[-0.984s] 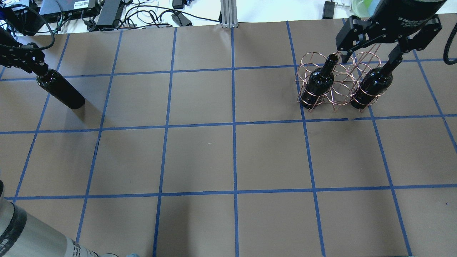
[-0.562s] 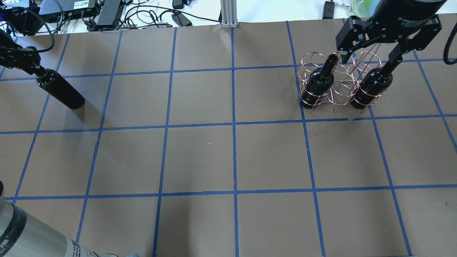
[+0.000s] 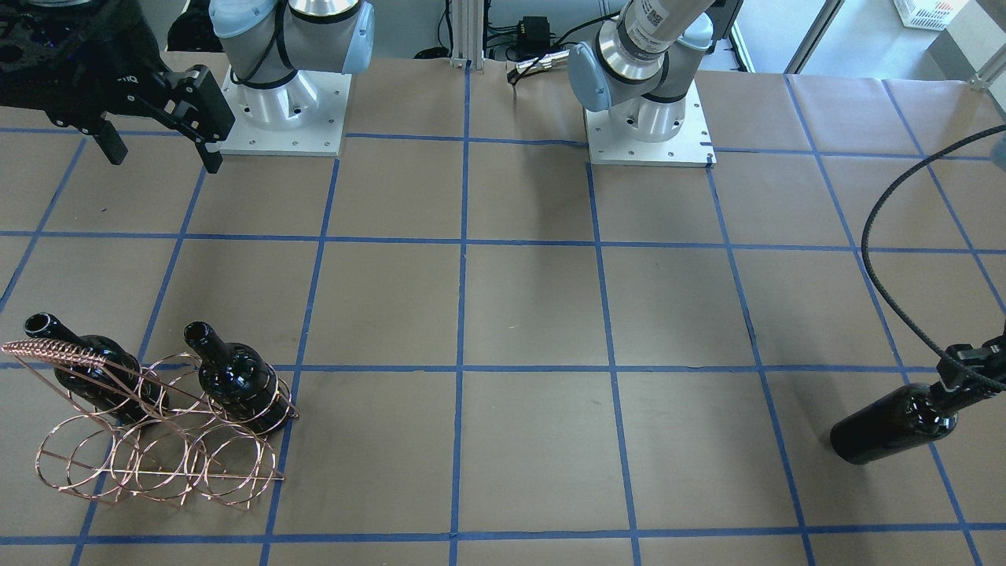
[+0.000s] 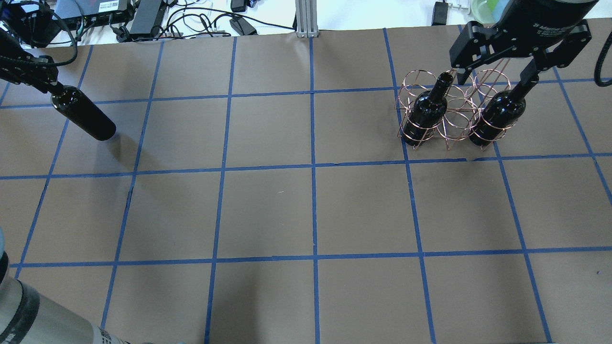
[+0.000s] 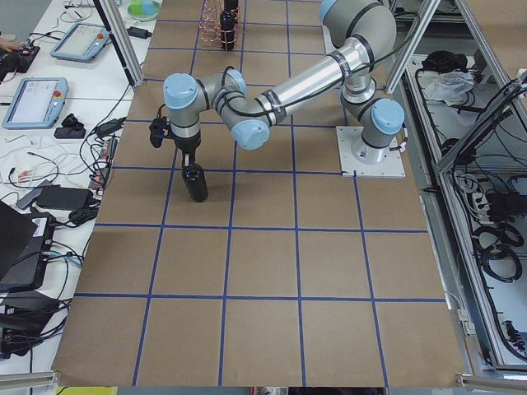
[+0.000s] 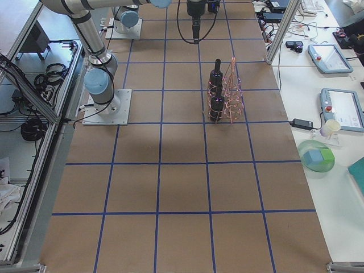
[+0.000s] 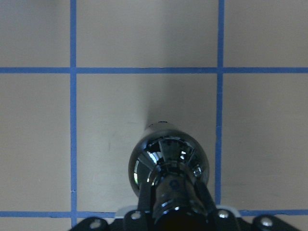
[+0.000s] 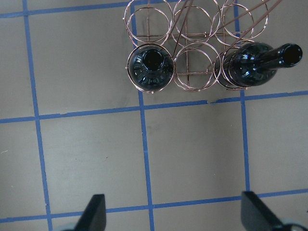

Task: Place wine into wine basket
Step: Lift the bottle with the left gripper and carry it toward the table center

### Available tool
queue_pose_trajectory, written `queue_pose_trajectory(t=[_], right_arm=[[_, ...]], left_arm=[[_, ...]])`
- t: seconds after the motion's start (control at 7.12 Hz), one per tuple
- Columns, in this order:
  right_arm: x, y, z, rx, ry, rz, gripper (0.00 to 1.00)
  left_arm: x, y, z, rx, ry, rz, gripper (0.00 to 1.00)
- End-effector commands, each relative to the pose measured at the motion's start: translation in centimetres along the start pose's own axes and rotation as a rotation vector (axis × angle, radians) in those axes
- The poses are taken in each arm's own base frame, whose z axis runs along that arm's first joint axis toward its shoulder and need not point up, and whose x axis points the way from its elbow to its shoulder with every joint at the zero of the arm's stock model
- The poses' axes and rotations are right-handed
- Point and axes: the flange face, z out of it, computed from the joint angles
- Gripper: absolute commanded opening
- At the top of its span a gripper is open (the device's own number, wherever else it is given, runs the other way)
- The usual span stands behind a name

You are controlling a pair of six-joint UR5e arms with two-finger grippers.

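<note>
My left gripper (image 4: 48,82) is shut on the neck of a near-black wine bottle (image 4: 85,115) and holds it upright at the table's far left. It also shows in the front view (image 3: 892,424) and the left wrist view (image 7: 168,163). The copper wire wine basket (image 4: 455,125) stands at the far right, also seen from the front (image 3: 157,460). It holds two like bottles (image 4: 427,111) (image 4: 497,114), with an empty ring between them. My right gripper (image 4: 497,76) hangs open and empty high above the basket (image 8: 192,62).
Brown paper with a blue tape grid (image 4: 313,210) covers the table. Cables and power bricks (image 4: 158,19) lie beyond the far edge. A metal post (image 4: 306,19) stands at the far middle. The two arm bases (image 3: 648,118) sit on the robot's side.
My left gripper and its bottle have shifted slightly toward the far side and up, and the bottle's shadow has drawn away from its base. The right arm and basket have not moved.
</note>
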Motion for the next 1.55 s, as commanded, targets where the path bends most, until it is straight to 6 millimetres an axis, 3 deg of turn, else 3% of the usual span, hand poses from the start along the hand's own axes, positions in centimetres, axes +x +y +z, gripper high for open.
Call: queue_pose_trajectory(t=[0.0, 0.28, 0.84, 1.26, 1.41], right_arm=[[0.0, 0.0, 0.0, 0.0, 0.001, 0.0, 1.0], [0.0, 0.0, 0.0, 0.0, 0.001, -0.001, 1.0], [0.0, 0.0, 0.0, 0.0, 0.001, 0.0, 1.0], [0.0, 0.0, 0.0, 0.0, 0.001, -0.001, 1.0], [0.0, 0.0, 0.0, 0.0, 0.001, 0.0, 1.0]], left_arm=[[7.7, 0.5, -4.2, -0.004, -0.017, -0.009, 0.0], [15.1, 2.2, -6.3, -0.024, 0.009, 0.019, 0.0], [29.0, 7.2, -6.2, -0.05, 0.053, 0.037, 0.0], [34.2, 11.7, -5.3, -0.09, 0.091, 0.023, 0.0], [36.0, 12.9, -4.1, -0.119, 0.09, 0.029, 0.0]])
